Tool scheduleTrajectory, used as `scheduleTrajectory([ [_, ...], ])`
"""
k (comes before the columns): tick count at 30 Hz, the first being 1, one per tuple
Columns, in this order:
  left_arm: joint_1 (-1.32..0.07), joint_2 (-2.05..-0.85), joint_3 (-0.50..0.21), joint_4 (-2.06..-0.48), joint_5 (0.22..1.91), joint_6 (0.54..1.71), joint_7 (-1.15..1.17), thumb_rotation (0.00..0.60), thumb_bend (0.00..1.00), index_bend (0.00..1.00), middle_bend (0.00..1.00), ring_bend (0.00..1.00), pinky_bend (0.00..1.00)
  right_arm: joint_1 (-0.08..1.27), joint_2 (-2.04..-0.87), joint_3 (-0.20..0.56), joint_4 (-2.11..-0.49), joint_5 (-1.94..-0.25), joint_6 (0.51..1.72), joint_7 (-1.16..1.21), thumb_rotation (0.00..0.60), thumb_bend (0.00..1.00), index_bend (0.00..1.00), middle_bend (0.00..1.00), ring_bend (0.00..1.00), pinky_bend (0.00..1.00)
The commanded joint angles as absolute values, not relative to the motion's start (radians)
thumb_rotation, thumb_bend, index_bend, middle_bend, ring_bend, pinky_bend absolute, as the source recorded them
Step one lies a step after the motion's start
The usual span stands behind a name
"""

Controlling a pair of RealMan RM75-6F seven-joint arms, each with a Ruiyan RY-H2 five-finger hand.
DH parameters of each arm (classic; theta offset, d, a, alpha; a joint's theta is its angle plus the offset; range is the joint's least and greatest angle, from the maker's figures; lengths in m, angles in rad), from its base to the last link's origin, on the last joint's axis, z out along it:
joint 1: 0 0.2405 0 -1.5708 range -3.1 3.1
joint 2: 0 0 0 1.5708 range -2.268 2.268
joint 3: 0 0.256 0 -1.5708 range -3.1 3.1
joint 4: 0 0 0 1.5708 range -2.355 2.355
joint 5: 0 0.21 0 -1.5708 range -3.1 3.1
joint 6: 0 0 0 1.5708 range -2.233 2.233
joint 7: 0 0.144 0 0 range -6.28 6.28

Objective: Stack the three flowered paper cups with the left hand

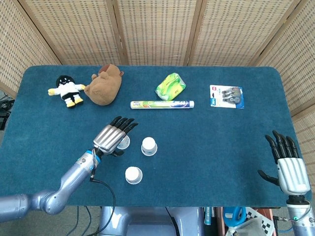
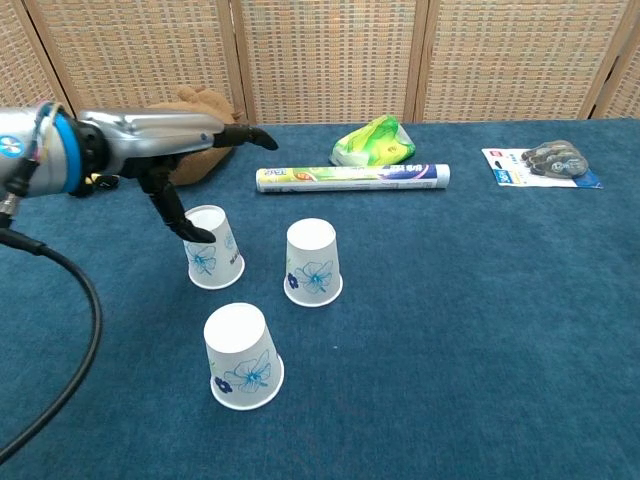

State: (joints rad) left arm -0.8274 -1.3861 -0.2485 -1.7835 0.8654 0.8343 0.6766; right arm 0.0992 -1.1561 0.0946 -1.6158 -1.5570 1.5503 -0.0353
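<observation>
Three white paper cups with blue flowers stand upside down on the blue table (image 1: 206, 147). One cup (image 2: 213, 250) (image 1: 125, 142) lies partly under my left hand (image 1: 112, 135) (image 2: 165, 140). The hand hovers flat over it with its fingers stretched out, and the thumb (image 2: 188, 228) reaches down to the cup's left side. It grips nothing. A second cup (image 2: 313, 262) (image 1: 149, 146) stands just right of it. The third cup (image 2: 243, 357) (image 1: 133, 174) is nearer the front edge. My right hand (image 1: 289, 164) hovers open at the table's right front corner, far from the cups.
Along the back lie a black-and-white doll (image 1: 67, 89), a brown plush toy (image 1: 106, 84), a green packet (image 1: 171, 85), a long wrapped roll (image 1: 162, 104) and a blister pack (image 1: 226, 96). A woven screen (image 1: 157, 29) stands behind the table.
</observation>
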Motion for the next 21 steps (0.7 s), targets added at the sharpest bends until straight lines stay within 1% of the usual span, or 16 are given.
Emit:
scheduleTrajectory([
  [1, -0.899, -1.442, -0.249, -1.739, 0.776, 0.830, 0.730, 0.600, 0.24, 0.00, 0.00, 0.00, 0.00, 0.100, -1.156, 0.097, -1.613, -1.554, 1.550, -0.033, 0.600, 0.00, 0.08, 0.00, 0.00, 0.00],
  [4, -0.941, -1.478, -0.246, -1.710, 0.707, 0.820, 0.733, 0.600, 0.24, 0.01, 0.00, 0.00, 0.00, 0.099, -1.154, 0.099, -1.612, -1.548, 1.548, -0.027, 0.600, 0.00, 0.08, 0.00, 0.00, 0.00],
  [8, -0.993, -1.548, -0.226, -1.629, 0.635, 0.800, 0.731, 0.600, 0.24, 0.06, 0.00, 0.00, 0.00, 0.097, -1.149, 0.104, -1.610, -1.539, 1.551, -0.010, 0.600, 0.00, 0.08, 0.00, 0.00, 0.00],
  [17, -1.039, -1.602, -0.199, -1.571, 0.598, 0.823, 0.709, 0.600, 0.24, 0.15, 0.00, 0.00, 0.00, 0.095, -1.136, 0.112, -1.609, -1.528, 1.553, 0.024, 0.600, 0.00, 0.08, 0.00, 0.00, 0.00],
  [21, -1.047, -1.626, -0.201, -1.552, 0.607, 0.830, 0.677, 0.600, 0.24, 0.22, 0.00, 0.00, 0.00, 0.095, -1.132, 0.112, -1.609, -1.526, 1.552, 0.038, 0.600, 0.00, 0.08, 0.00, 0.00, 0.00],
])
